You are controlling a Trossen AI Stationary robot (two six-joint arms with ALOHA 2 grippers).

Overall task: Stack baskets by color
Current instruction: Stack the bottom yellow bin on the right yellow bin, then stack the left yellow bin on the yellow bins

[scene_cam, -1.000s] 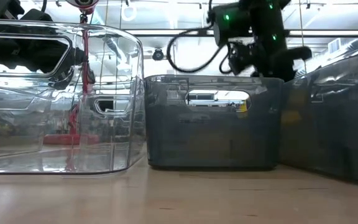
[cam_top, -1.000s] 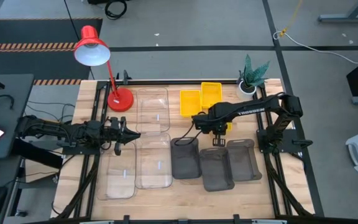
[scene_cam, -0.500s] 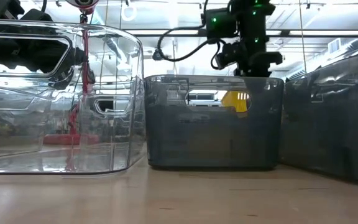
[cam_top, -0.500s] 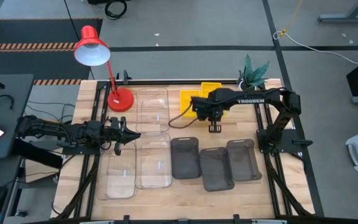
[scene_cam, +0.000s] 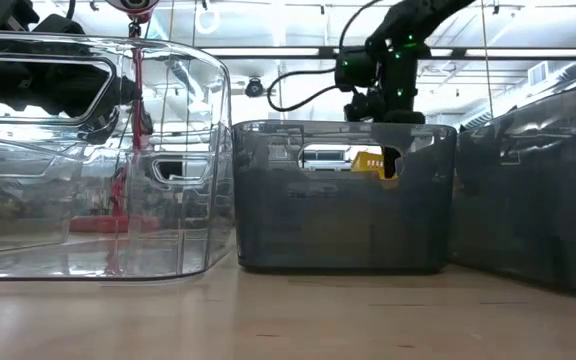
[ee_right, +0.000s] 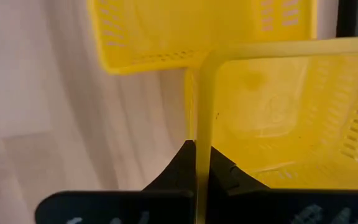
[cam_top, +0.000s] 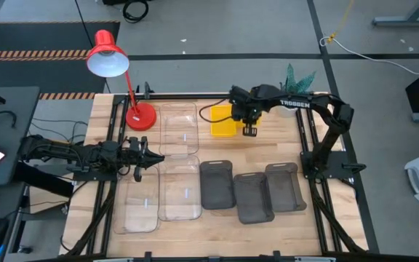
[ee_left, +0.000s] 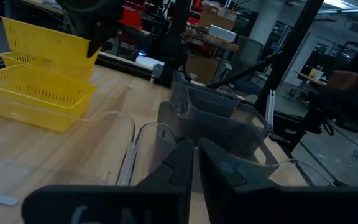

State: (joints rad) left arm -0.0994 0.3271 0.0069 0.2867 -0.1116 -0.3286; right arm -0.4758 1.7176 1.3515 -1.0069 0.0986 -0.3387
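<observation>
My right gripper [cam_top: 249, 131] reaches to the far middle of the table and is shut on a yellow basket [ee_right: 272, 118]. In the left wrist view that basket [ee_left: 48, 40] hangs tilted over two other yellow baskets; the nearer one [cam_top: 223, 121] rests flat on the table. Three dark grey baskets [cam_top: 253, 196] stand in a row near the front right. Several clear baskets [cam_top: 179, 191] stand left of them. My left gripper [cam_top: 151, 155] waits shut and level at the table's left side, above the clear baskets. My right gripper pinches one side wall of the yellow basket at its rim [ee_right: 202, 127], one finger inside and one outside. The fingers come from above, pointing steeply down. The basket hangs tilted below them, lifted clear above the other yellow baskets.
A red desk lamp [cam_top: 138, 115] stands at the far left, its head [cam_top: 107, 58] beyond the table's edge. A small potted plant [cam_top: 294, 91] sits at the far right corner, close behind my right arm. The nearest grey basket [scene_cam: 343, 200] stands in the middle of the low view.
My right gripper has swung from above the grey baskets toward the table's far edge and a little left, carrying the yellow basket, which now hangs over the other yellow baskets. The wrist has tipped on the way. The left arm has kept still.
</observation>
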